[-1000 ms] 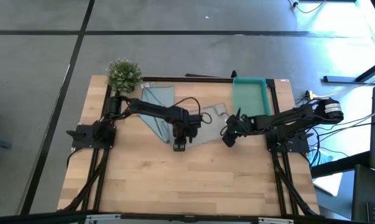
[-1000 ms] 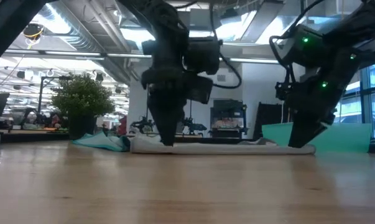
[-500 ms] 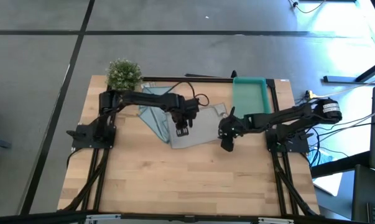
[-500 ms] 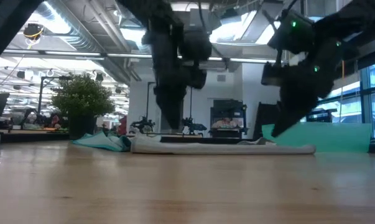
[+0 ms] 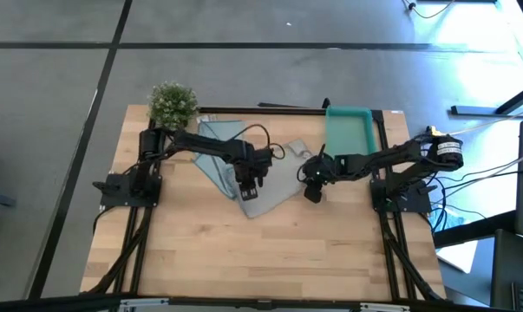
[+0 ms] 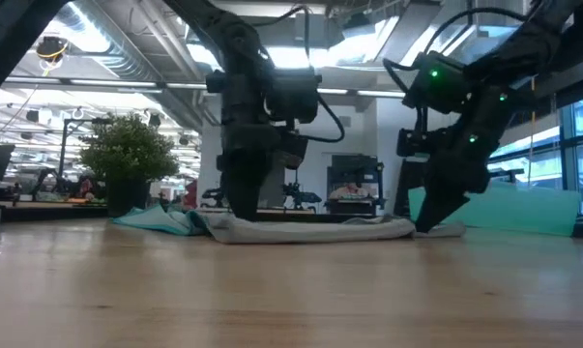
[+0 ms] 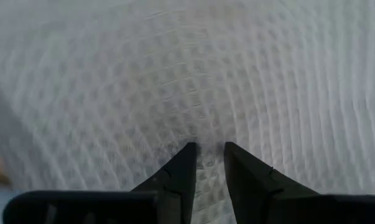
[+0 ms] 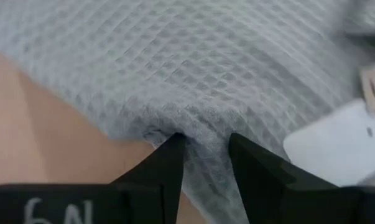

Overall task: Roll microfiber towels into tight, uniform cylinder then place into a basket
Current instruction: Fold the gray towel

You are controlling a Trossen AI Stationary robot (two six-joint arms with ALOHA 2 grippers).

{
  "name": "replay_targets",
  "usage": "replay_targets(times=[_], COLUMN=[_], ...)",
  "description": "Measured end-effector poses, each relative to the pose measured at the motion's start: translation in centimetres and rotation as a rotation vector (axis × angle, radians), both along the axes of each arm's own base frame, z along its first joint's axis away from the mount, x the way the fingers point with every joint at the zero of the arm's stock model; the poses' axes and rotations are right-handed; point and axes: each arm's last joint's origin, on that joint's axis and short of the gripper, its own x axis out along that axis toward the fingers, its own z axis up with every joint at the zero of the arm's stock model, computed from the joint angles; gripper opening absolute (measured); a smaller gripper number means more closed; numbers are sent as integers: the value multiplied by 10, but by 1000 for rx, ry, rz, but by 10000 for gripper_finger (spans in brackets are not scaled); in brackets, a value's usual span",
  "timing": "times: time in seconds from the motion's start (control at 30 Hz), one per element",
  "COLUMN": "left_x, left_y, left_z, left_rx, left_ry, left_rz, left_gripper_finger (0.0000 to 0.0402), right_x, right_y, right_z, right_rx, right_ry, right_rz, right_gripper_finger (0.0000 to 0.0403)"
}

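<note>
On table: two towels (image 5: 270,178), one basket (image 5: 348,134)

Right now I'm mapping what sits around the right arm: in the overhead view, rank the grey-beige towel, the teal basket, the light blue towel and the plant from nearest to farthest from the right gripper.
1. Grey-beige towel: the right gripper is on its edge.
2. Teal basket: behind the gripper, at the table's far edge.
3. Light blue towel: beyond the grey-beige one, toward the left arm's side.
4. Plant: far left corner.
</note>
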Motion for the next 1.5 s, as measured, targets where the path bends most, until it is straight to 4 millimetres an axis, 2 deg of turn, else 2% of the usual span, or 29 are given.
replay_targets(times=[0.2, 0.3, 0.5, 0.6, 0.73, 0.87, 0.93, 1.03, 1.2, 1.4, 1.5], left_x=[10, 14, 12, 8, 1, -9, -14, -19, -20, -17, -15], left_y=[-35, -44, -27, -16, -4, -5, -9, -18, -40, -68, -75], left_z=[-1, 4, 33, 38, 30, 7, 2, -4, -7, -7, -5], left_rx=[-88, -59, 72, 119, 146, 128, 118, 119, 92, 24, 28], left_ry=[-88, -111, -95, -73, -44, 0, 14, 31, 52, 19, -8], left_rz=[-128, -161, -90, -32, 28, 43, 44, 21, -31, -101, -121], left_gripper_finger=[79, 79, 79, 79, 79, 79, 79, 79, 79, 79, 79], right_x=[2, 7, 20, 25, 28, 31, 33, 33, 38, 39, 38], right_y=[-16, -20, 1, 16, 35, 48, 50, 48, 33, 16, 13], right_z=[2, 9, 29, 32, 30, 22, 14, 0, -11, -10, -5], right_rx=[-43, -46, 69, 122, 171, 185, 173, 135, 66, 24, 7], right_ry=[-54, -77, -188, -219, -225, -207, -178, -112, -90, -112, -130], right_rz=[-21, -33, 103, 153, 187, 206, 220, 238, 179, 152, 159], right_gripper_finger=[135, 135, 135, 135, 135, 136, 135, 135, 135, 135, 135])
